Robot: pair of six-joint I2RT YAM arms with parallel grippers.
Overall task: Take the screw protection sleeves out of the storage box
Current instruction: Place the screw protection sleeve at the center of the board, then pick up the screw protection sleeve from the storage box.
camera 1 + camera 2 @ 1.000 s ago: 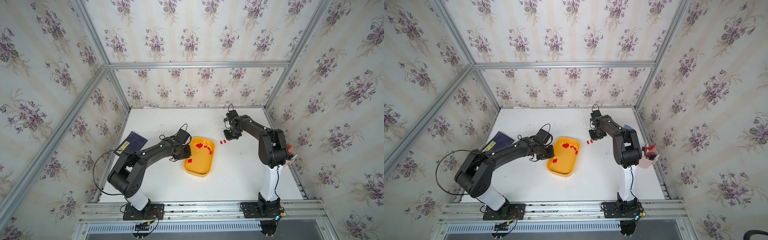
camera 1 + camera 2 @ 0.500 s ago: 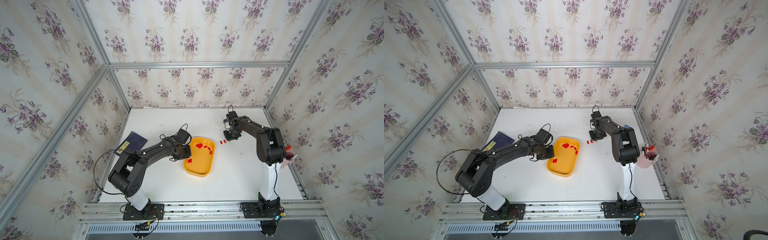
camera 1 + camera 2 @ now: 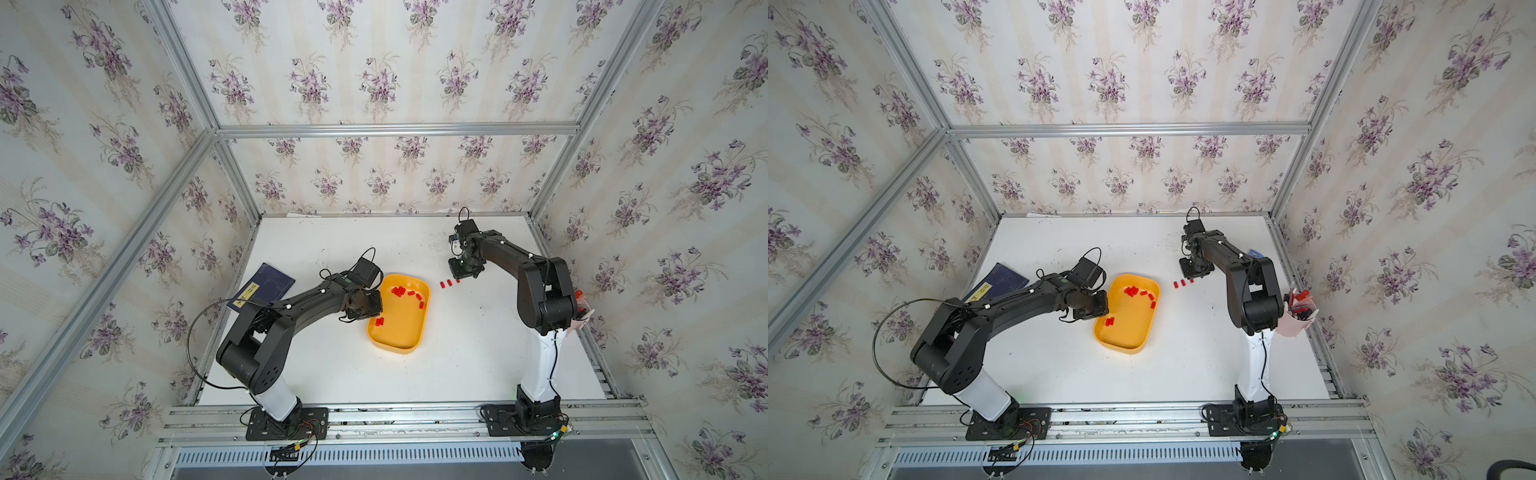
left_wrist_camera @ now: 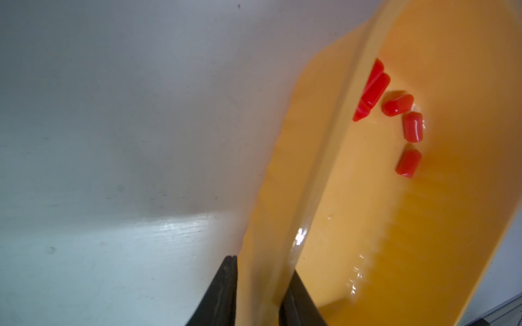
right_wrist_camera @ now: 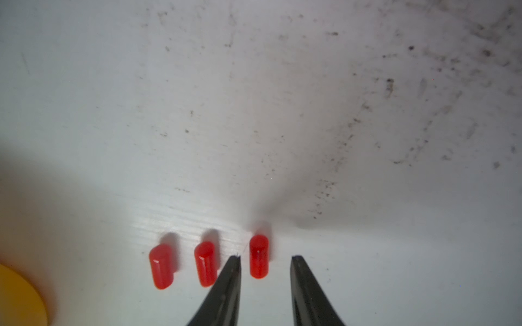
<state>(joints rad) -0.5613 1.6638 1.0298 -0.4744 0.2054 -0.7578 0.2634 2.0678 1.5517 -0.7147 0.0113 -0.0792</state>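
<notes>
Sleeves: glossy red cylinders; right end effector spread; left end effector pinching storage box rim.

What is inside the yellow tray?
Loose red caps: a cluster near the far end, two beside the left gripper clamped on the tray rim. The gripper hides that edge.

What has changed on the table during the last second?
The right end effector opened and released a third tiny red plastic sleeve beside two others on the white table. The left end effector stayed clamped on the rim of the yellow-orange plastic tray, which did not move.
</notes>
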